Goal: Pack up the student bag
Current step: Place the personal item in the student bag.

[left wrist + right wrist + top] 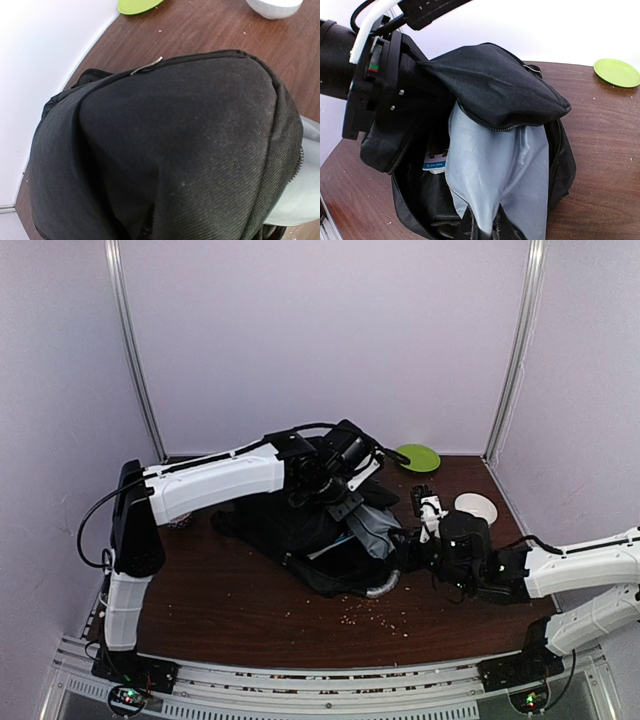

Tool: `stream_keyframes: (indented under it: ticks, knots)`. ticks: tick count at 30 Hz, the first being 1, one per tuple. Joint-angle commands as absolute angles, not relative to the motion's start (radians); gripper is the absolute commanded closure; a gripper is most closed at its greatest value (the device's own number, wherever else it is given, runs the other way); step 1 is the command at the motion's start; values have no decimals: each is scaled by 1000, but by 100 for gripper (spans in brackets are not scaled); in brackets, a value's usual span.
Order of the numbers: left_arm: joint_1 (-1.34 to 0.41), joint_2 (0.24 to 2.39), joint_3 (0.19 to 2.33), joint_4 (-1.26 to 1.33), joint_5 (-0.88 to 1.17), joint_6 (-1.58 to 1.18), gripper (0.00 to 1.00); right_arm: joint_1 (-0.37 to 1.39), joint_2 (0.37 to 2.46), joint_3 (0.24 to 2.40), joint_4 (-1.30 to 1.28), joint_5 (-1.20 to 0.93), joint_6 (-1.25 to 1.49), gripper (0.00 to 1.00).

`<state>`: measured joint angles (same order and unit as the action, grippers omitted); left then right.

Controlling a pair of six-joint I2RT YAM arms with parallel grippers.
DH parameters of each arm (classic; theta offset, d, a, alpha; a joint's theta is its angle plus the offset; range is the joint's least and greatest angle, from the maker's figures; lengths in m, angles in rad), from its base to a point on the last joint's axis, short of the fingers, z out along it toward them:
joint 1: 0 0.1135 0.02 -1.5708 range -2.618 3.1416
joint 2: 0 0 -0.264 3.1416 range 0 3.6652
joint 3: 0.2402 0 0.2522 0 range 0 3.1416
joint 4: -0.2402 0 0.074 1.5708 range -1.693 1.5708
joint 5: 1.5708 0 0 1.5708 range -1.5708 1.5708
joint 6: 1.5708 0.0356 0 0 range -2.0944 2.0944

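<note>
Lying open on the wooden table, black student bag with grey lining spilling out, left gripper clenched on its raised flap, right gripper clamped shut at the opening's edge — whether it holds fabric, unclear.

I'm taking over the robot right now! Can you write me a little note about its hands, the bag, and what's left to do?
Left gripper: shut, apparently pinching the backpack by its flap and holding it up.
Right gripper: shut, beside the bag's mouth; I cannot tell whether it holds anything.
Backpack: lying mid-table, open, grey lining showing.
Done: a booklet sits inside.
Left: the zip is not yet closed.
</note>
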<state>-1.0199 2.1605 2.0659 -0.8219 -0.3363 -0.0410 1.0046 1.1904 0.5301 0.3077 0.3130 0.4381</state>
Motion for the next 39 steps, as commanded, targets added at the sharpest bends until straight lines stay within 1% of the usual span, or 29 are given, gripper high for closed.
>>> stream_keyframes:
  ticks: [1,5,10,20,24,29,34,35,36,39]
  knots:
    - [-1005,2050,2065,-691,-296,-98,100,1012,1135,518,466,343,369,100]
    - [-1005,1998,2063,-663,-237,-141,100,1014,1150,516,556,362,302,100]
    - [-1005,1942,2056,-632,-161,-179,100,1011,1248,541,668,401,260,100]
    - [-1005,1896,2049,-610,-29,-212,100,983,1572,614,1082,480,186,100]
    - [-1005,1890,2039,-603,-3,-216,100,972,1682,678,1171,526,155,100]
    - [-1005,1880,2020,-597,23,-218,100,924,1776,770,1156,530,162,100]
    - [-1004,1877,1991,-575,22,-219,100,891,1816,791,1037,552,178,100]
    - [-1004,1879,1987,-572,19,-219,100,889,1814,784,1005,557,187,99]
    - [-1003,1883,1985,-567,17,-221,100,885,1809,773,985,557,196,92]
    - [-1000,1901,1980,-556,9,-231,100,885,1763,708,957,529,226,64]
